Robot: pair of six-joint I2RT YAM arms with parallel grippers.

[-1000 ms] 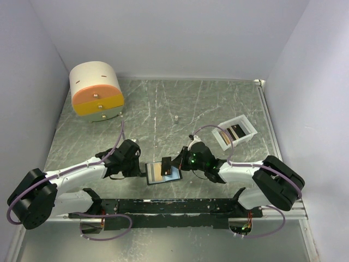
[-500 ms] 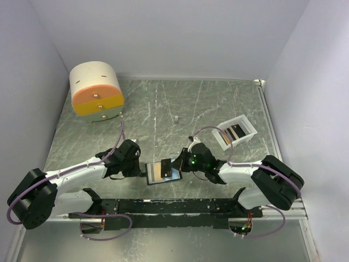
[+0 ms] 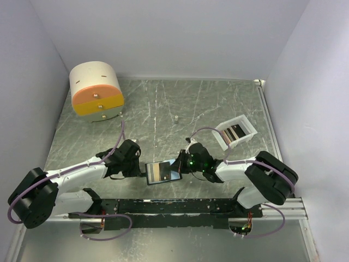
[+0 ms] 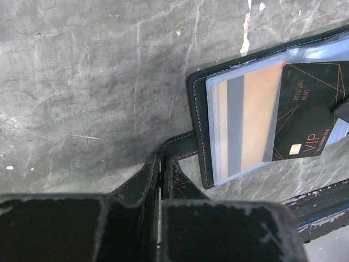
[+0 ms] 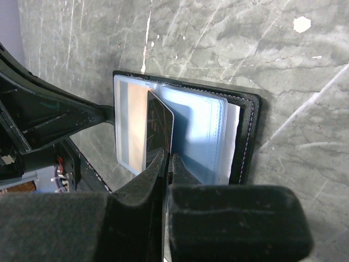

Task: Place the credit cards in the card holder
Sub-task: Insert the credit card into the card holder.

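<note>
Card holder (image 5: 248, 136) lies open, right jaws pinching dark card (image 5: 160, 128) over it.

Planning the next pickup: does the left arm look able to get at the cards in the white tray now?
Probably not. The left gripper is shut on the card holder's strap, and the tray sits beyond the right arm; the right gripper pinches a black card.

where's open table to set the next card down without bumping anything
Widest bare stretch: mid-table between the drawer box and the white tray, save a small peg. Also the far right corner behind the tray. Crowded near centre: left hand pinches the card holder, right hand a dark card.
</note>
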